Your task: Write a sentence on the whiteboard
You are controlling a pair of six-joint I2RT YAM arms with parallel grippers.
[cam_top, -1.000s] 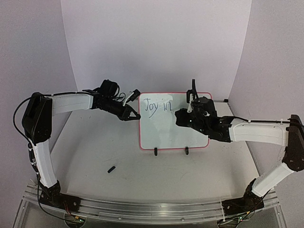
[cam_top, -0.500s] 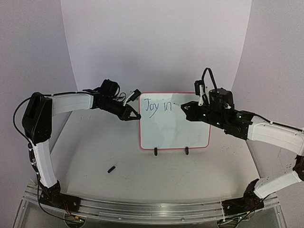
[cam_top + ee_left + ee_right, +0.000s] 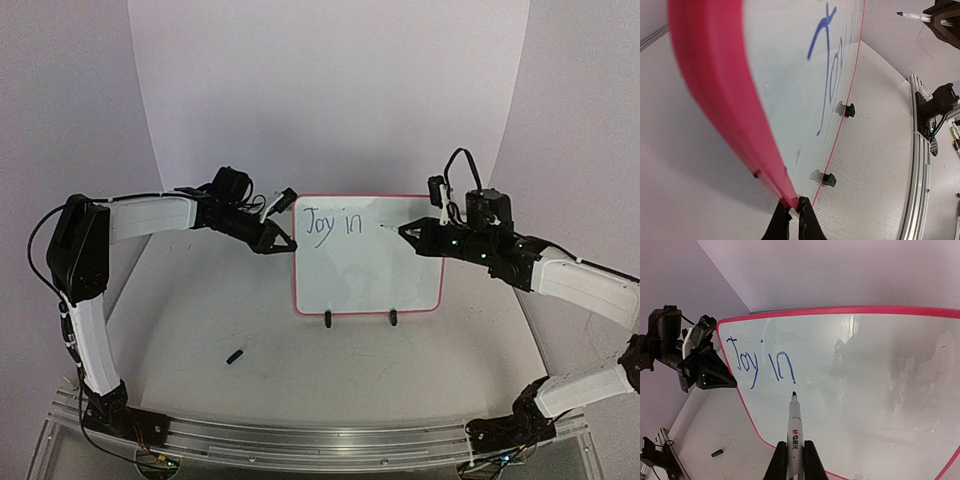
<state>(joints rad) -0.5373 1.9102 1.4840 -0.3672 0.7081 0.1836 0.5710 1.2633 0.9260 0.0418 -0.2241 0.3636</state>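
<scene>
Now that the right gripper (image 3: 794, 446), clamped on the marker (image 3: 794, 422), has swung out to the right, its tip points just past "in"; the sentence (image 3: 760, 365) stops there, unfinished; the left gripper (image 3: 790, 212) pinches the board (image 3: 850, 311) by its left rim, mid-bench (image 3: 250, 320) toward the far edge.

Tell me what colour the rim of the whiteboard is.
Pink-red. The whiteboard has a thin rim in that colour, clearest in the left wrist view.
</scene>
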